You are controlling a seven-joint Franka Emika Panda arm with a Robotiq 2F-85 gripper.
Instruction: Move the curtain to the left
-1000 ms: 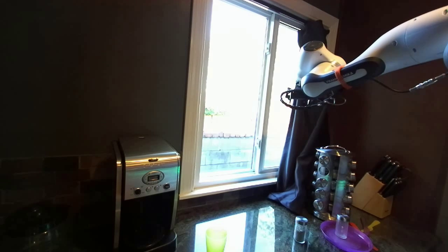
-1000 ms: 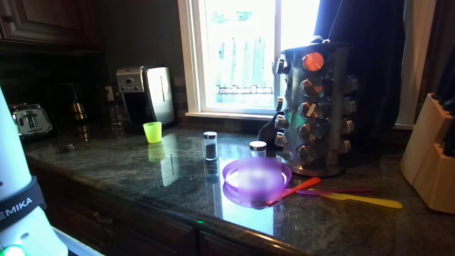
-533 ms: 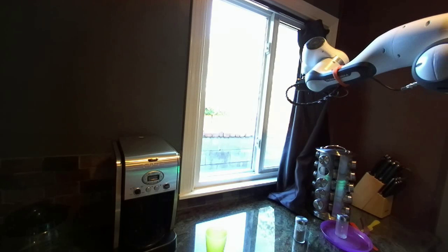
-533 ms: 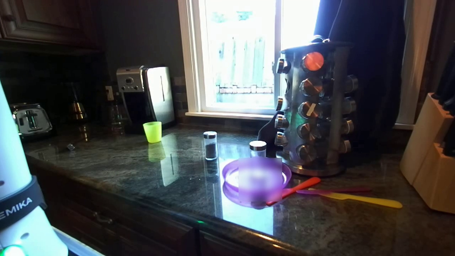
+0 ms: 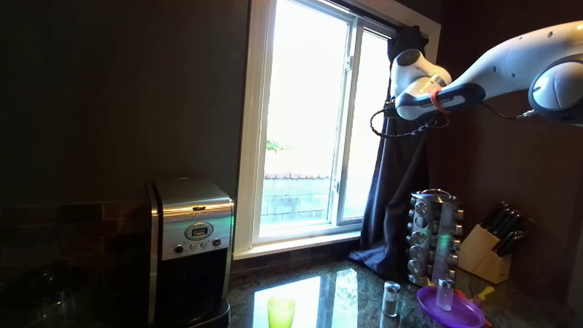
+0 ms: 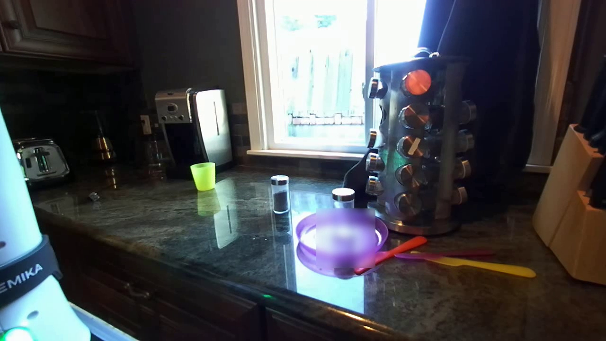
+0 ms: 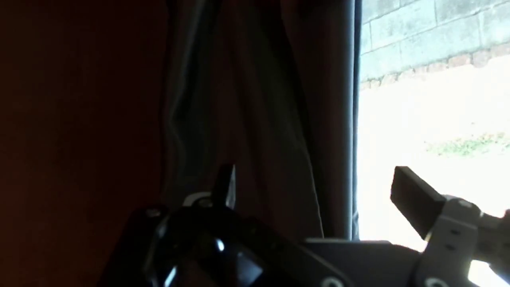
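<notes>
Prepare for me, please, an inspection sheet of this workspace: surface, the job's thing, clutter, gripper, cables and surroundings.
Surface: dark polished stone countertop, with bright reflections.
Job's thing: long dark fabric curtain, gathered at the right of the white-framed sliding window in both exterior views.
Clutter: round steel spice rack, lime-green plastic cup, purple round plate, red plastic utensil, yellow plastic utensil.
Grippers: one black gripper, jaws wide apart; the curtain's edge shows between them in the wrist view; contact cannot be told.
Cables: thin black cable loops below the white jointed arm.
Surroundings: boxy steel coffee maker, left of the window; steel toaster.
</notes>
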